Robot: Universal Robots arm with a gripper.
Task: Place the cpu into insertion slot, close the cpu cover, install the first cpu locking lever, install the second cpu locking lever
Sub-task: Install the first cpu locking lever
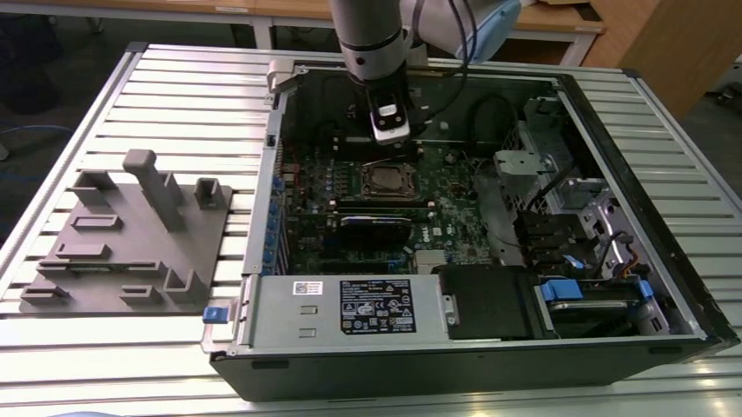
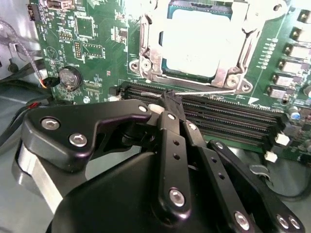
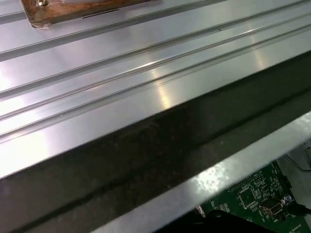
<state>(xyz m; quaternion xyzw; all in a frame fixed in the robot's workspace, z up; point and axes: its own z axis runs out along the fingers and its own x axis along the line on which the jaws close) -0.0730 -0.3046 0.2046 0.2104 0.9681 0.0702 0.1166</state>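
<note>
Risk — black gripper, fingers pinched together on the thin silver locking lever beside the silvery cpu cover; your lever could slip free, scraping the green motherboard.

From my end the cpu top looks like smooth pale metal with a soft sheen, and the cpu cover framing it is shiny bare metal. The gripper looks like matt black plastic or coated metal with bright steel screws, I can't tell which. The table is glossy ribbed aluminium, and the motherboard is green with a slight gloss
</note>
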